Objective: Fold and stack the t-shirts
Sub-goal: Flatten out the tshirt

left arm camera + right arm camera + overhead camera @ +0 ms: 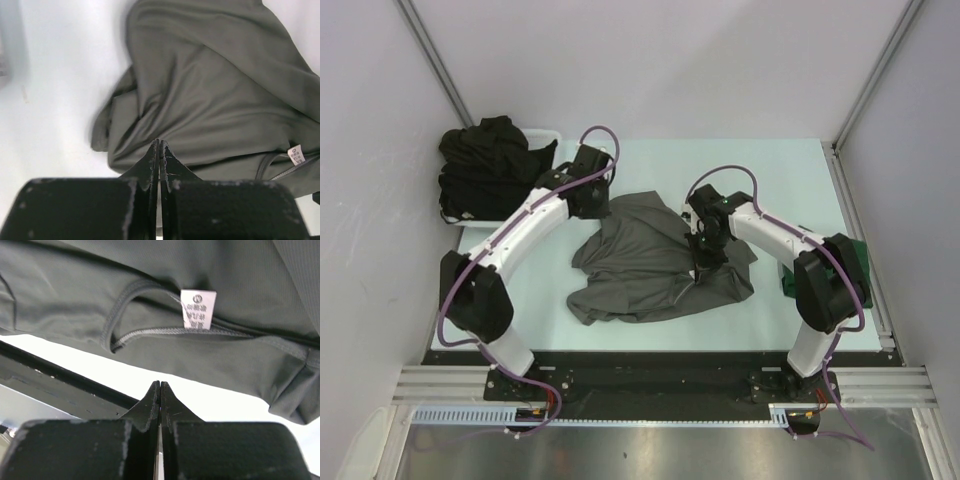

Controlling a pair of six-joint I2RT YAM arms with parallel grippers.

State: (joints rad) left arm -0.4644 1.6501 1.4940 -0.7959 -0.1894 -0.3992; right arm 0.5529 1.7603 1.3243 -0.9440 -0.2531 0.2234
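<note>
Grey shirt (660, 262): crumpled, unfolded, at table (775, 175) centre, white neck label (198, 309) showing near its 3 o'clock side. Black shirts (488, 168): heaped in a basket (546, 133) at the table's 10 o'clock corner; green shirt (861, 256): folded at the 3 o'clock edge, partly hidden by the right arm. Left gripper (159, 146): fingers pressed together, nothing between them, over the grey shirt's 11 o'clock edge; right gripper (160, 385): likewise closed and empty, at the shirt's 3 o'clock side by the collar.
</note>
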